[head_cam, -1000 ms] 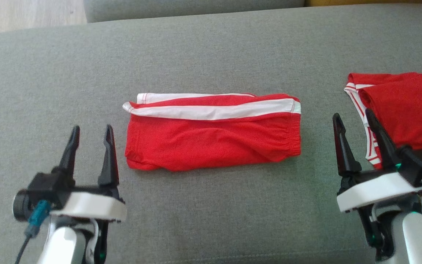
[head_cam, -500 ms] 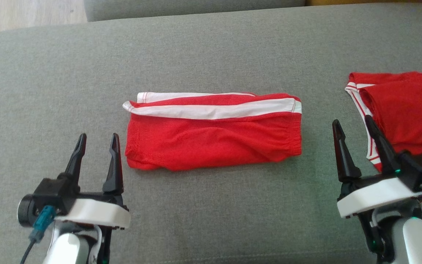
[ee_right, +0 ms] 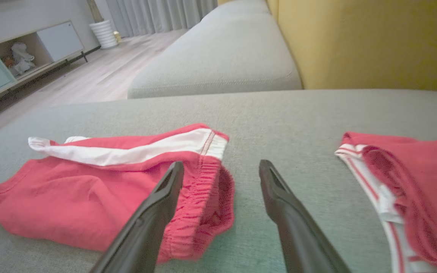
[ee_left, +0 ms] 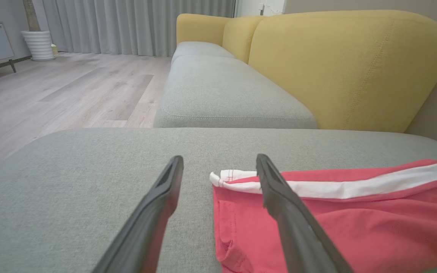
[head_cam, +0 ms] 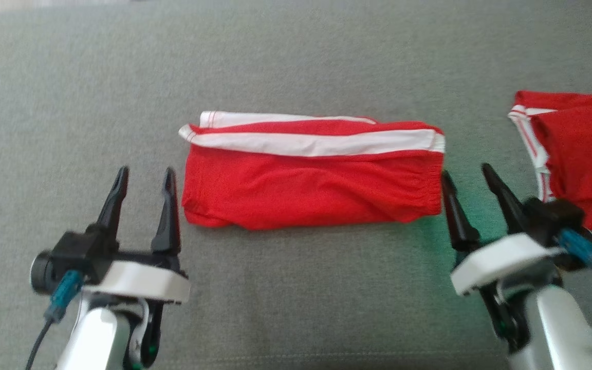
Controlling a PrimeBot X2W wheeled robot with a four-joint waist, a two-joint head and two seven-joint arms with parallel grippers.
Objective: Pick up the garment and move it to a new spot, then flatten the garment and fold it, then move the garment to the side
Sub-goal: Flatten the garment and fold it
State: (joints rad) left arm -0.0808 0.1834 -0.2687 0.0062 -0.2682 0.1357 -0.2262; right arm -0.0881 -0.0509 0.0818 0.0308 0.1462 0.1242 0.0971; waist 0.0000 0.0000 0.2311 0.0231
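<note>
At the left, the left gripper [head_cam: 146,173] hangs low over the grey seat cushion [head_cam: 296,298], its two dark fingers spread wide and holding nothing. Its inner finger stands just beside the left, leg-hem end of the garment [head_cam: 311,180]. In the left wrist view that finger overlaps the hem corner, which suggests the arm is lined up to slip one finger over the cloth and one outside it.

The garment, a pair of red shorts, lies in the middle of the cushion. It is folded into a long flat band with its white stripe [head_cam: 316,145] along the far edge. Judging by that tidy shape, the flattening and folding are done and only the move to the side is left.

At the garment's right end, the right gripper [head_cam: 466,172] is likewise wide open and empty. Its inner finger sits at the gathered waistband [ee_right: 209,189]. The head view is smeared here, so I cannot tell whether it touches the fabric or stops just short. Flanking both short ends makes sense, since lifting from two ends should keep the fold from slumping open.

Further right, apart from the garment, a second red garment [head_cam: 578,154] with white trim lies on the cushion. It probably marks the side where finished pieces go.
</note>
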